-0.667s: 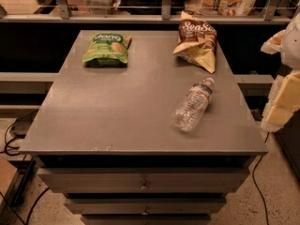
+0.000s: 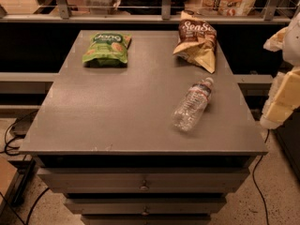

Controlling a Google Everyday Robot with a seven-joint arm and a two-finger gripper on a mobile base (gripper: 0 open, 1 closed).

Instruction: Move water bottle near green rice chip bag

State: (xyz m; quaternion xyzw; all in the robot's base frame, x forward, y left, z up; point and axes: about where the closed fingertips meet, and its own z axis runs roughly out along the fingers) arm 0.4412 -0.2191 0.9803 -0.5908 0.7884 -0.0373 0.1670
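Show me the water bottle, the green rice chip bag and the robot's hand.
water bottle (image 2: 190,108), camera view, ribbed body.
green rice chip bag (image 2: 107,48), camera view, front.
hand (image 2: 275,110), camera view, right of table (image 2: 117,116), pale casing.

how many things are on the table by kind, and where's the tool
Snack bags: 2, the green rice chip bag and the brown-and-tan chip bag
Bottles: 1, the water bottle, lying on its side
Total: 3 on the table
The tool is past the table's right edge, apart from the bottle.
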